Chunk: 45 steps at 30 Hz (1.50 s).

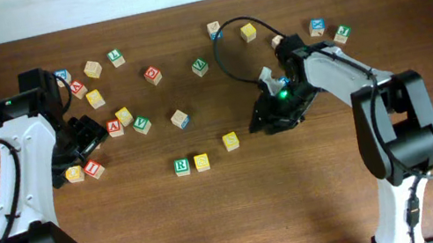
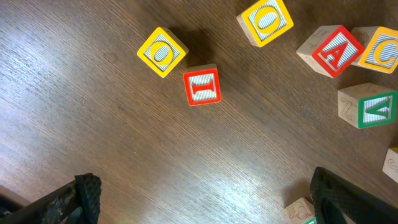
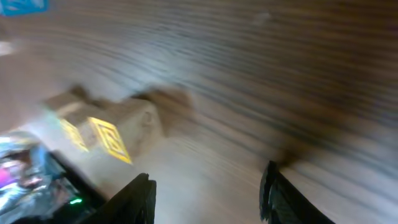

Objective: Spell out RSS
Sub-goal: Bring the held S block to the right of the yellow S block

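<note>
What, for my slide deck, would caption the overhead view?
Green R cube and a yellow cube sit paired; another yellow cube lies apart.

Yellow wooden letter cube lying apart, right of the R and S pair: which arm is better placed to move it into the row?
Right, probably. The yellow wooden letter cube lies close to the right fingers, which are open and empty. The left fingers are farther, beyond the green-bordered R cube.

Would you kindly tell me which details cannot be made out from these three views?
- Right wrist view: motion blur leaves the letter on the yellow-marked wooden cube unreadable.
- Left wrist view: the bottom edge cuts off a pale wooden cube, hiding its letter.
</note>
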### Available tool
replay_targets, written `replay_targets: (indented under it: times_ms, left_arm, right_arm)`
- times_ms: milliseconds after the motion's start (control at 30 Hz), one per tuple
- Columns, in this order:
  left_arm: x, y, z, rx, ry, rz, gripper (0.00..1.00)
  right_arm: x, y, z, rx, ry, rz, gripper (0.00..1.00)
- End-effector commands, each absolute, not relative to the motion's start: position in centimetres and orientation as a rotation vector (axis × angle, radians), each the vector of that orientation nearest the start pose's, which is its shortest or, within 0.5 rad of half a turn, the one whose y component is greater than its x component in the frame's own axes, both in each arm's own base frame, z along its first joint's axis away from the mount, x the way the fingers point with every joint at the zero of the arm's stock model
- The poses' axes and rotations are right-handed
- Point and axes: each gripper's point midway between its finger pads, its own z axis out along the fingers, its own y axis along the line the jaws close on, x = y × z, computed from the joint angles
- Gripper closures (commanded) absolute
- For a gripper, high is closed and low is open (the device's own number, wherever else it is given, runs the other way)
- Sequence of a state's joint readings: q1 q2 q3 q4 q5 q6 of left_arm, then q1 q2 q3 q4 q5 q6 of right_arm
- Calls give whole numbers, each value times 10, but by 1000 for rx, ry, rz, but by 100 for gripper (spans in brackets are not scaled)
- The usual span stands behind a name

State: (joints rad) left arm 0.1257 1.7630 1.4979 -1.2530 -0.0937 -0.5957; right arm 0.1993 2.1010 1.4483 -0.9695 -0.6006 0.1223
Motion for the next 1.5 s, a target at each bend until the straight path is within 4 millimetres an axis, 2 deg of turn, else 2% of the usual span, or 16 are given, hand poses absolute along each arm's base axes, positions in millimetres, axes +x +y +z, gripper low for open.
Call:
replay_targets:
  times_ms: [0, 100, 200, 300, 400, 500, 700, 900, 1033, 1200, 1300, 1400, 1467]
  left_arm:
    - [332, 59, 129, -1085, 2842, 112, 1]
    - [332, 59, 129, -1085, 2842, 112, 1]
    - [332, 59, 129, -1085, 2842, 112, 1]
    - [332, 59, 129, -1085, 2842, 112, 1]
    - [332, 59, 129, -1085, 2842, 112, 1]
    - [332, 59, 129, -1085, 2842, 112, 1]
    - [332, 59, 129, -1085, 2842, 112, 1]
    - [332, 59, 129, -1085, 2842, 112, 1]
    - [332, 59, 129, -1085, 2842, 112, 1]
    - [332, 59, 129, -1085, 2842, 112, 1]
    - [332, 59, 129, -1085, 2843, 112, 1]
    - [332, 59, 129, -1085, 2842, 112, 1]
    - [332, 59, 129, -1085, 2842, 112, 1]
  right_arm:
    - [352, 170, 56, -338, 3065, 478, 54]
    - [349, 188, 58, -371, 3025, 265, 54]
    - [351, 210, 50, -378, 2964, 117, 54]
    - [354, 217, 40, -322, 2927, -8, 54]
    - [353, 235, 28, -364, 2916, 21, 54]
    - [347, 244, 15, -388, 2930, 19, 54]
    - [344, 247, 9, -401, 2939, 11, 54]
    - [352, 239, 11, -362, 2944, 22, 56]
    - [354, 253, 22, -328, 2987, 245, 72]
    - [348, 272, 46, -288, 3041, 814, 86]
    - [340, 274, 54, -280, 3044, 1028, 87]
    - [327, 277, 44, -265, 3038, 1180, 88]
    - [318, 285, 40, -281, 2938, 1431, 88]
